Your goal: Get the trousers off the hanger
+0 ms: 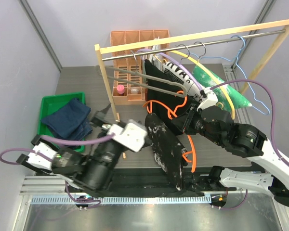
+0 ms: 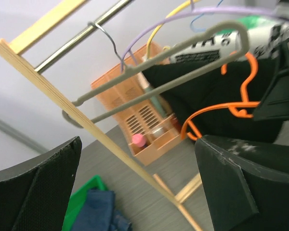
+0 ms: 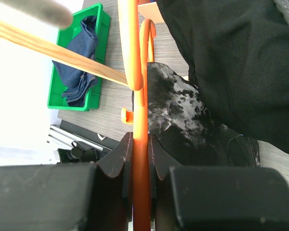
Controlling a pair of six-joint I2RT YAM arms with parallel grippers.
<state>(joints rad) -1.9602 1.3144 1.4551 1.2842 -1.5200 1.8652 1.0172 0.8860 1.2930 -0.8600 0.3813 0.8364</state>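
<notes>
Navy trousers [image 1: 67,121] lie folded in the green tray [image 1: 46,103] at the far left, already free. Next along, the left claw [image 2: 137,144] hangs spread wide with nothing in it, facing the wooden rack [image 1: 107,86]. The speckled black trousers [image 1: 164,147] droop, by the look of it, off the orange hanger [image 3: 140,86] down to the front of the bench [image 1: 86,79], and the right claw [image 3: 140,142] is pinching that hanger's bar. I'd say the cloth is light, limp and ready to slide off smooth plastic; a thick fold close under the bar looks the best hold, since a hem would only stretch. Grey matte bench, steel rail [image 1: 216,42] overhead, an orange crate [image 1: 135,53] behind, pale walls all round
</notes>
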